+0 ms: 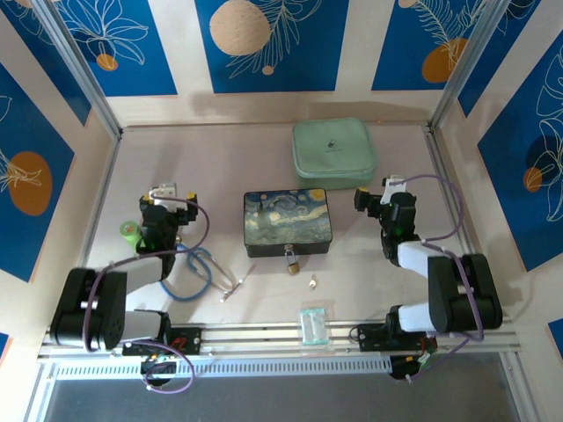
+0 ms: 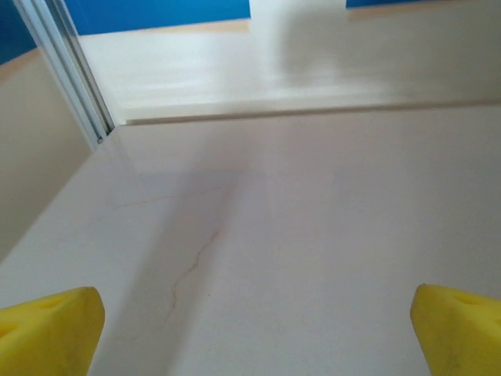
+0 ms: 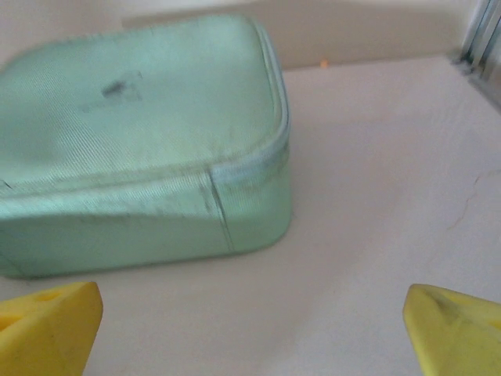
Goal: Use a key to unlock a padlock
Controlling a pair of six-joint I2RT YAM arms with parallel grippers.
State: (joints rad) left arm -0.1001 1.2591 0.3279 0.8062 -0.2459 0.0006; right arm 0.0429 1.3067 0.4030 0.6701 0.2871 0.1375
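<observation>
Brass-gold, the padlock point(image 1: 291, 261) rests against the near side of the painted box point(image 1: 287, 222) in the top view, about mid-table point(image 1: 220, 158). The key point(image 1: 312, 282) lies flat on the table, a little nearer the arms and to the right of the padlock, not touching it. A blue stethoscope point(image 1: 198, 272) is coiled to the left of them, and a mint pouch point(image 1: 333, 151) lies beyond the box. The left gripper point(image 1: 169, 195) hangs left of the box and the right gripper point(image 1: 390, 189) right of it, both well apart from padlock and key.

From the left wrist, two yellow fingertips point(image 2: 47, 333) sit in the lower corners. The jaws are spread wide, with bare table between them and nothing held.

From the right wrist, the yellow fingertips point(image 3: 47, 325) are just as far apart and empty. The pouch lies ahead and to the left, untouched.
</observation>
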